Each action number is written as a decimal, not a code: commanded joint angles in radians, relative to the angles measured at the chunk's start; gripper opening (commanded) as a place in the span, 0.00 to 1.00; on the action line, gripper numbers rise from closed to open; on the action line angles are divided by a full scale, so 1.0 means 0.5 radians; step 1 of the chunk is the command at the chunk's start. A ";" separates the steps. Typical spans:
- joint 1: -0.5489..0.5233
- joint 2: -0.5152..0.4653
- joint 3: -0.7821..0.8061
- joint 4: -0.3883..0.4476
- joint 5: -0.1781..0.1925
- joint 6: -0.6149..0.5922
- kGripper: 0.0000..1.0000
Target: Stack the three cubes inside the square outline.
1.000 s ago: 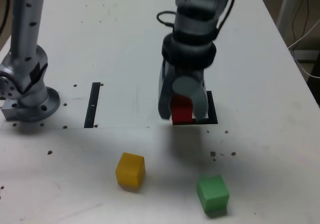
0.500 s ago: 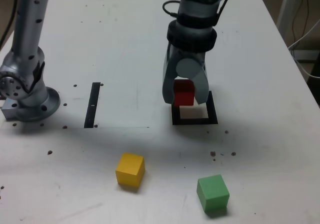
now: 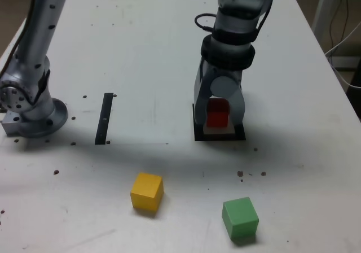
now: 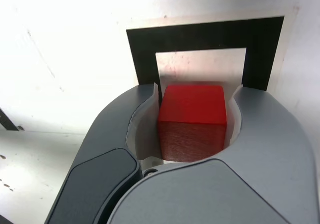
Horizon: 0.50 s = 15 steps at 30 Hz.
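Exterior view: the red cube [image 3: 218, 113] is being held in the pincer [image 3: 219, 117], jaws clamped against two opposite sides, directly over the square outline [image 3: 220, 135]. Whether the cube is already being rested on the tabletop [image 3: 146, 55] cannot be told from here. The yellow cube [image 3: 147, 191] and green cube [image 3: 240, 218] are lying loose nearer the camera, well apart from each other and from the outline. A thin black strip [image 3: 105, 118] is lying toward the exterior view's left; it is not being treated as the target.

Wrist view: the red cube [image 4: 192, 121] is being gripped squarely by the nearly shut pincer [image 4: 195, 119], with the pale centre of the outline [image 4: 145, 49] showing beyond it. The cube is matte, solid red, crisp-edged, slightly narrower than the opening.

For a good placement: the cube is probably best lowered straight, kept parallel to the black border, centred on the pale patch, and released only once seated flat, since the other two are being stacked on it.
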 commanded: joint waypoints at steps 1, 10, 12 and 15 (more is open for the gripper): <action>0.010 0.015 -0.002 -0.014 0.000 0.006 0.32; 0.042 0.031 0.046 -0.055 -0.005 0.029 0.96; 0.045 0.029 0.056 -0.058 -0.005 0.029 0.99; 0.047 0.023 0.065 -0.059 -0.005 0.029 0.99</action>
